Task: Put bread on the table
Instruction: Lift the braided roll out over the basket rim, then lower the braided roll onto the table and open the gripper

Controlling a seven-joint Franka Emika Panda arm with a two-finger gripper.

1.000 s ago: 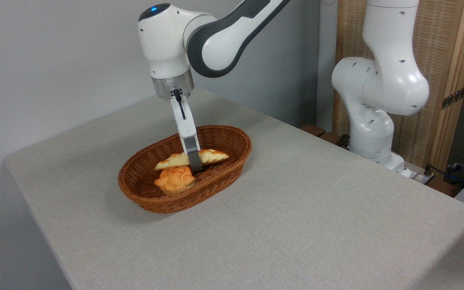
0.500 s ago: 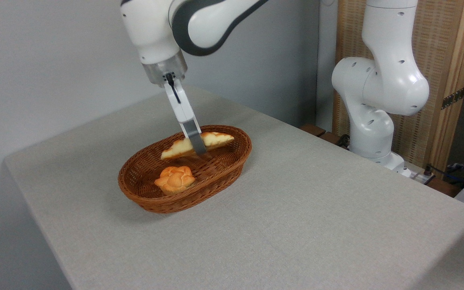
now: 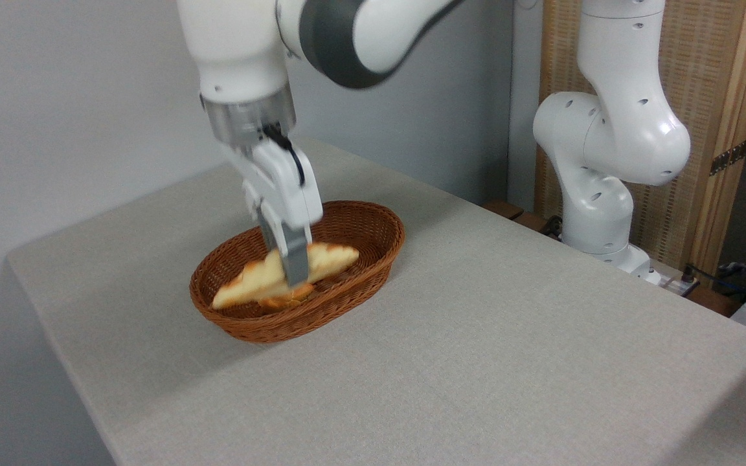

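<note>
Camera view: fixed, looking across the cloth-covered table from its near corner.
Tool: white two-finger gripper [image 3: 293,275] on the white and grey Franka arm, fingers pointing down and slightly tilted; picture is blurred here.
Tool state: fingers closed across the middle of the long, flat, pale yellow braided loaf with golden-brown crust patches [image 3: 253,281]; gripped near mid-length, in my judgement so that neither pointed end drags it over.
Loaf attitude: tilted, the end to the picture-left of the fingers lower, the end to the picture-right higher; it looks carried rather than resting, though blur makes any contact with the basket rim hard to rule out.
Loaf place: at the fingertips, above the brown oval wicker basket [image 3: 373,223], its lower tip about level with the rim as seen from here; not on the table.
Small round orange bun [image 3: 285,299]: directly beneath the fingers, mostly hidden by loaf and fingers; only an orange edge shows. Left in the basket, since it is not the thing asked for.
Basket: below and behind the fingers, standing on the cloth.
Large rectangular table in light grey-beige woven cloth [image 3: 476,336]: open surface lies in front of and to the picture-right of the tool, free for a set-down.
Step in hand (judgement): carrying the loaf clear of the basket; set-down and release not yet done.
Risk (judgement): low end may catch the wicker rim.
</note>
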